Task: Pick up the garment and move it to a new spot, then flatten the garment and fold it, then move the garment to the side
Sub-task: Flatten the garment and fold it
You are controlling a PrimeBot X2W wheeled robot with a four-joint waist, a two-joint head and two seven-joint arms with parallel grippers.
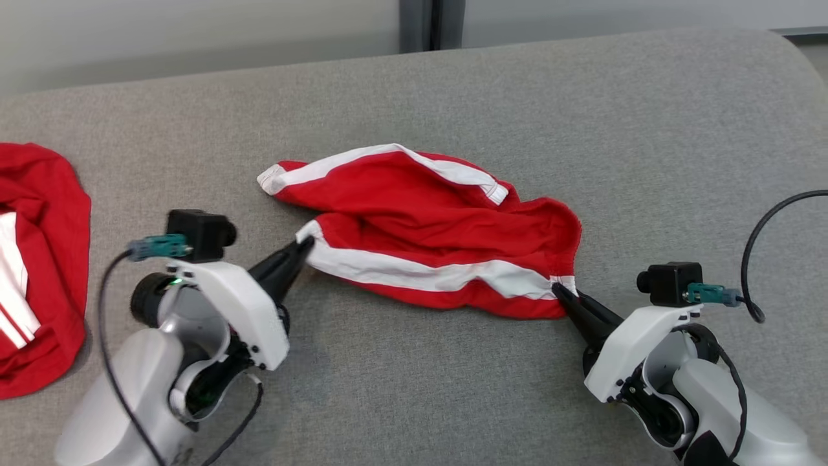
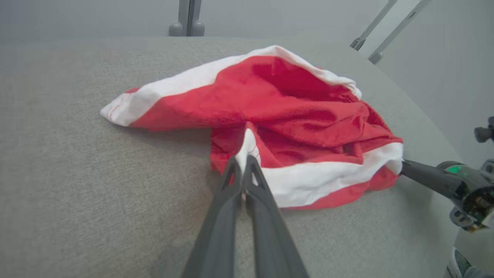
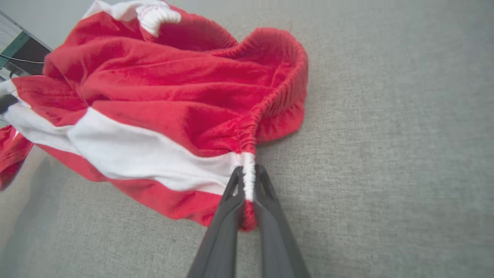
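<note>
**A:** Where's the garment [image 1: 427, 233]?

**B:** Crumpled mid-bench [image 1: 582, 116], red with white stripes. In the head view the left gripper [image 1: 308, 244] meets it at its 9 o'clock end. The right gripper [image 1: 557, 289] meets it at its 4 o'clock corner.

**A:** And the fingers?

**B:** Both pairs are pinched onto cloth. The left wrist view shows the left fingers closed on the tip of a white stripe [image 2: 247, 143] at a hem. The right wrist view shows the right fingers clamped on the white part of the gathered waistband [image 3: 285, 85].

**A:** What does the head view add?

**B:** A second red garment [image 1: 39, 259] lying at the bench's 9 o'clock edge, well apart from the first.

**A:** And the wrist views?

**B:** The left one takes in two grey posts [image 2: 188, 19] beyond the far edge at 12 o'clock. It also has the right gripper's dark fingers touching the garment at 3 o'clock. The right one brings out the elastic ruching, with the waistband curving open toward 1 o'clock.
</note>
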